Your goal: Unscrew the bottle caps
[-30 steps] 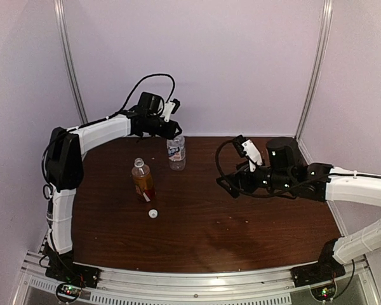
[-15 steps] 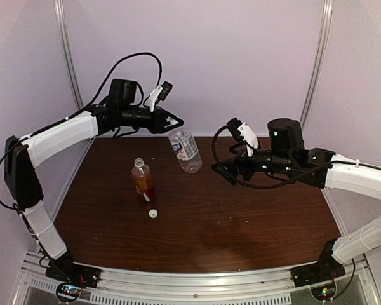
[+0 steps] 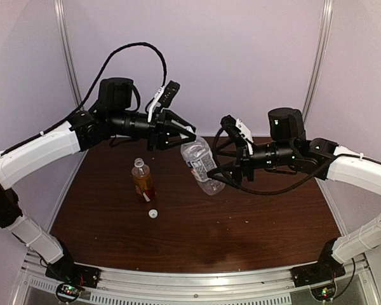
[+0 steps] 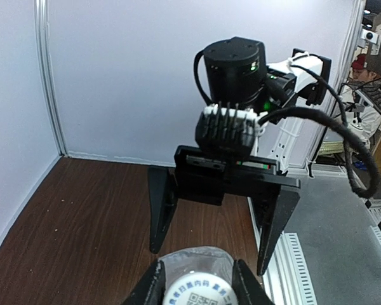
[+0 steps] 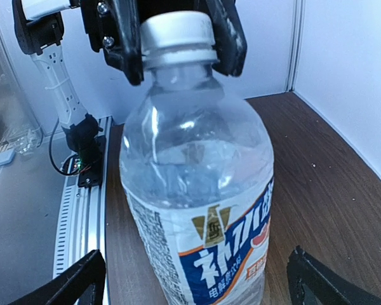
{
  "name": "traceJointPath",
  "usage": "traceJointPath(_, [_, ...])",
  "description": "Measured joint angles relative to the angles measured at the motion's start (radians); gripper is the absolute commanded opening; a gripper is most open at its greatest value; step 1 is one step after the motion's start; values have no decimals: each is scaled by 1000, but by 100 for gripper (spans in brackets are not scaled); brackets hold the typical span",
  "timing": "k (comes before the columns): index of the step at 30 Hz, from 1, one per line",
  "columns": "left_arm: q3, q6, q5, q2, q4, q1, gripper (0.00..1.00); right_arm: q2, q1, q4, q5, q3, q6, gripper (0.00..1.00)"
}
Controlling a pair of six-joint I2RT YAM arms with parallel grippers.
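My left gripper (image 3: 188,141) is shut on the white cap (image 4: 200,287) of the clear bottle (image 3: 203,166) with the blue-white label. It holds the bottle tilted in the air above the table. My right gripper (image 3: 224,176) is open at the bottle's lower end. In the right wrist view its fingers (image 5: 70,279) stand wide on either side of the bottle (image 5: 197,190) and do not touch it. The amber bottle (image 3: 142,180) stands upright on the table at left. A loose white cap (image 3: 153,213) lies in front of it.
The brown table (image 3: 241,229) is closed in by white walls at the back and both sides. A metal rail (image 3: 197,279) runs along the near edge. The black cables of both arms hang near the lifted bottle.
My left gripper has lifted the clear bottle off the table by its cap and carried it right and forward. My right gripper has moved left, so its open fingers now flank the bottle.
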Motion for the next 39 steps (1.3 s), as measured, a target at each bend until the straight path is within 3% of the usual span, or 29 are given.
traceJointPath(15, [-86, -14, 105, -35, 113, -48, 0, 44, -3, -35, -173, 29, 0, 99])
traceJointPath(23, [-93, -40, 129, -35, 154, -56, 0, 93, -3, -11, -266, 32, 11, 81])
traceJointPath(28, [-103, -43, 135, -35, 174, -56, 0, 98, -3, 8, -311, 32, 13, 75])
traceJointPath(37, [-118, -79, 154, -35, 233, -57, 0, 104, -3, 34, -375, 32, 13, 52])
traceJointPath(39, [-126, -89, 155, -35, 252, -57, 9, 104, -4, 37, -378, 32, 14, 49])
